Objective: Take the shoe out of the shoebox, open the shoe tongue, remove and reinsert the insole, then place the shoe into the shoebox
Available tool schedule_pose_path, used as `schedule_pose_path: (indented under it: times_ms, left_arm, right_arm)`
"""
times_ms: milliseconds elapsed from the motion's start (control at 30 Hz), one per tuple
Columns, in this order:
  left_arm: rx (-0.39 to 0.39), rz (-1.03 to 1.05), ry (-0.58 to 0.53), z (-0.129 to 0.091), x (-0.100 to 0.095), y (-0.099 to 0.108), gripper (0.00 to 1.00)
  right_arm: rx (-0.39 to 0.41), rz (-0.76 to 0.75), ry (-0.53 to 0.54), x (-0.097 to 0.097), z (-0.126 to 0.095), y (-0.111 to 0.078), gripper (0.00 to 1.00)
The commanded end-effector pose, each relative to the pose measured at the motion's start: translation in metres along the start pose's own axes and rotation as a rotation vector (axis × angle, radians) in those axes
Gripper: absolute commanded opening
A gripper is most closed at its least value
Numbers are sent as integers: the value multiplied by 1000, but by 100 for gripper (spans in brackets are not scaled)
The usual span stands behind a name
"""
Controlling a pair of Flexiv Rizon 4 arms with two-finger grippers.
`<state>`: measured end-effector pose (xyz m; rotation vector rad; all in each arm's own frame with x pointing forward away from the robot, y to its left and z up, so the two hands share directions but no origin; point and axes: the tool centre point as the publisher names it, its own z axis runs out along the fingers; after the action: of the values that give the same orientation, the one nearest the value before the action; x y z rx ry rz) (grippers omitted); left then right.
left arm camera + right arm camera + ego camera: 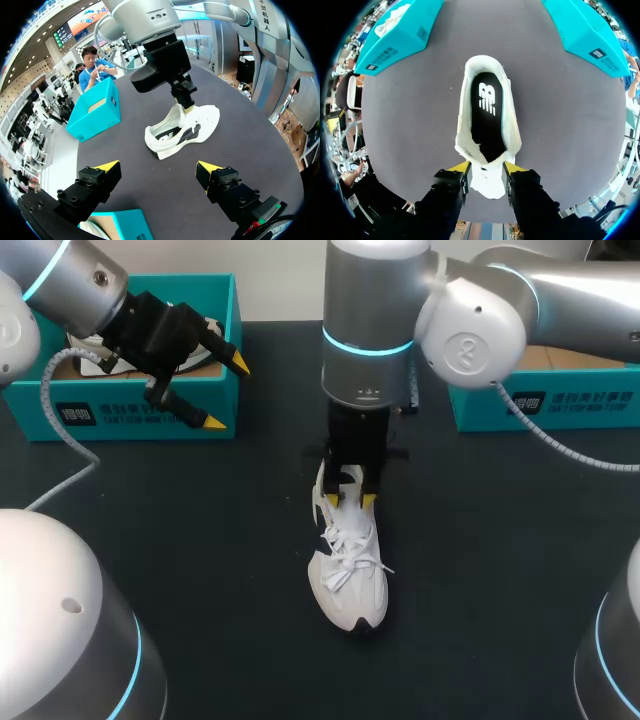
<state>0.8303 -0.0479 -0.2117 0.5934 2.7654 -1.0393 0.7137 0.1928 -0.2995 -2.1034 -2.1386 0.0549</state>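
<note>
The shoe [350, 580] is out of its box and stands upright on the middle of the dark table [200, 570], toe towards the near edge, so the step in hand looks like opening the tongue. The right tool [486, 170] comes straight down over the shoe's mouth, its two yellow tips drawn close with the white tongue [487, 182] pinched between them, touching it from both sides. The left tool [225, 392] hangs wide open and holds nothing, above the near wall of the teal box [120, 425] at the far left; a second teal box [540, 405] sits at the far right. The next move probably calls for drawing the tongue up and towards the toe to widen the mouth, while the free tool comes in for the insole [486, 115]. The shoe is a white trainer with loose white laces, and its black insole with a white mark lies flat inside, not yet taken out
</note>
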Motion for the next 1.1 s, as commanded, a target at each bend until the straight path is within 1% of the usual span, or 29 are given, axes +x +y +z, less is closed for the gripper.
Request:
schedule_pose_path:
  times_ms: [33, 100, 167, 200, 267, 367, 433, 467, 567, 667, 733, 867, 933, 967, 1067, 1100]
  left_arm:
    - [-2, 0, 0, 0, 0, 0, 100]
    - [-2, 0, 0, 0, 0, 0, 100]
    - [-2, 0, 0, 0, 0, 0, 100]
    - [-2, 0, 0, 0, 0, 0, 100]
    - [-2, 0, 0, 0, 0, 0, 100]
    - [-2, 0, 0, 0, 0, 0, 100]
    - [-2, 0, 0, 0, 0, 0, 100]
    - [-2, 0, 0, 0, 0, 0, 100]
    - [-2, 0, 0, 0, 0, 0, 100]
    - [-2, 0, 0, 0, 0, 0, 100]
    - [-2, 0, 0, 0, 0, 0, 100]
    - [-2, 0, 0, 0, 0, 0, 100]
    - [-2, 0, 0, 0, 0, 0, 100]
    - [-2, 0, 0, 0, 0, 0, 100]
    - [-2, 0, 0, 0, 0, 0, 100]
    - [-2, 0, 0, 0, 0, 0, 100]
  right_arm:
    - [12, -15, 6, 3, 7, 10, 28]
    - [15, -23, 11, 2, 11, 12, 28]
    - [15, -26, 13, 1, 13, 13, 25]
    - [19, -32, 6, 0, 13, 13, 23]
    - [6, -25, -9, -2, 7, 11, 19]
    - [2, -13, -27, -1, -6, 4, 20]
    - [3, -11, -24, 0, -7, -1, 20]
    - [6, -12, -21, 4, -7, -2, 17]
    - [19, -17, 0, 6, 3, -2, 17]
    - [17, -19, 8, 7, 12, 2, 13]
    - [16, -19, 12, 4, 18, 6, 6]
    - [15, -32, 20, -3, 27, 14, 2]
    - [17, -39, 9, -7, 27, 18, 1]
    - [5, -37, 10, -5, 23, 20, 1]
    - [0, -47, -2, -11, 17, 18, 2]
    - [-2, -51, -7, -9, 14, 18, 3]
